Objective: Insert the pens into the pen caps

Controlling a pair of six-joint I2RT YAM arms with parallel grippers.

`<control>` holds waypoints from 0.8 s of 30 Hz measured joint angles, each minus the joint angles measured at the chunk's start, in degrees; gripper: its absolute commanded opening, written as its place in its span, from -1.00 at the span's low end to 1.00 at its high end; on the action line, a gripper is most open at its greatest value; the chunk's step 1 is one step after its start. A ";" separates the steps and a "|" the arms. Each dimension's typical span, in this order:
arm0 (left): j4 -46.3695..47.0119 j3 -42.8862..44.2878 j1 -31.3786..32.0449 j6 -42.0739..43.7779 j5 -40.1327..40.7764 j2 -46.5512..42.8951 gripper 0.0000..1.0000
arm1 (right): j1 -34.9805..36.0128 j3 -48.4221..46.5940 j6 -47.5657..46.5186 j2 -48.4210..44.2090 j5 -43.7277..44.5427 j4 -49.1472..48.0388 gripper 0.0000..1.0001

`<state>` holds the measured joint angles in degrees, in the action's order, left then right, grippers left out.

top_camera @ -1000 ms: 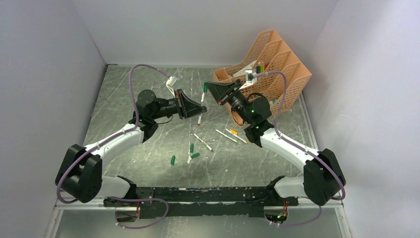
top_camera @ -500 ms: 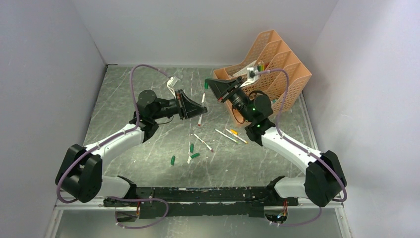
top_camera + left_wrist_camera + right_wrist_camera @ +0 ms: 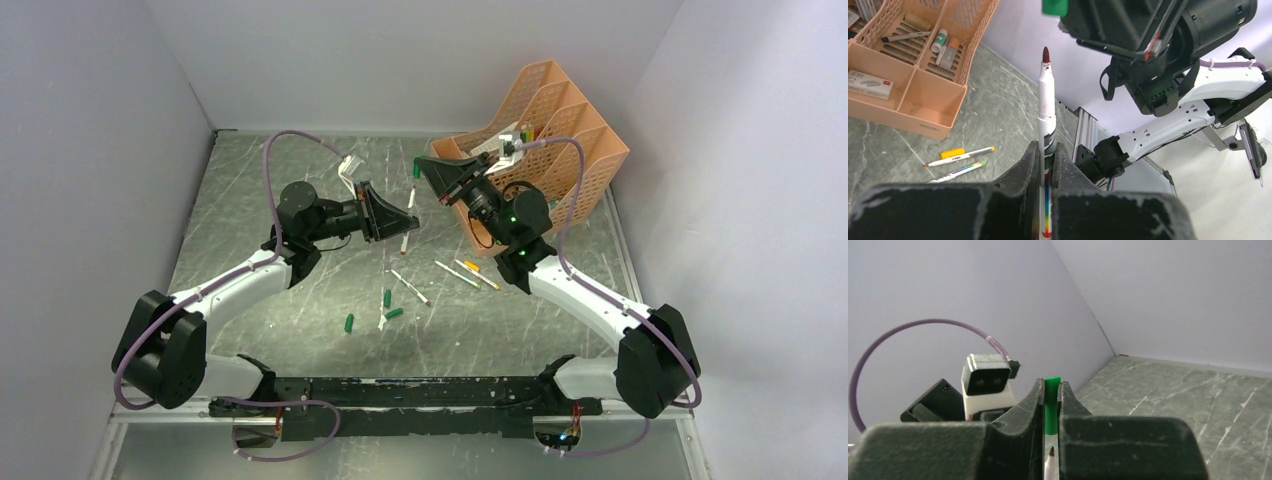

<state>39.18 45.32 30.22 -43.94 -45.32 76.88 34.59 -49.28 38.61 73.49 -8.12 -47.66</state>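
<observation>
A white pen with a dark red tip stands upright in the left wrist view. The left jaws pinch it low on the barrel, where a rainbow stripe shows in the gap between them. A green cap hangs just above the tip, slightly to its right and apart from it. The right jaws pinch this cap, and its end pokes out beyond them. In the right wrist view the pen's tip shows below the cap, roughly in line with it. From the top camera, pen and cap are held in the air over the far middle of the table, with the two arms reaching toward each other. Nearer the bases, a few loose pens and four loose caps lie on the table. An orange organiser stands at the far right, behind the right arm.
</observation>
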 measured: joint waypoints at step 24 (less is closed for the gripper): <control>-0.09 0.00 0.17 0.20 -0.02 0.00 -0.86 | 0.02 3.02 1.01 -1.86 0.39 0.28 -1.00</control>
<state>39.09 45.32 30.39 -43.75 -45.34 76.88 34.61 -46.26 39.62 71.64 -7.73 -47.37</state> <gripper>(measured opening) 0.131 0.040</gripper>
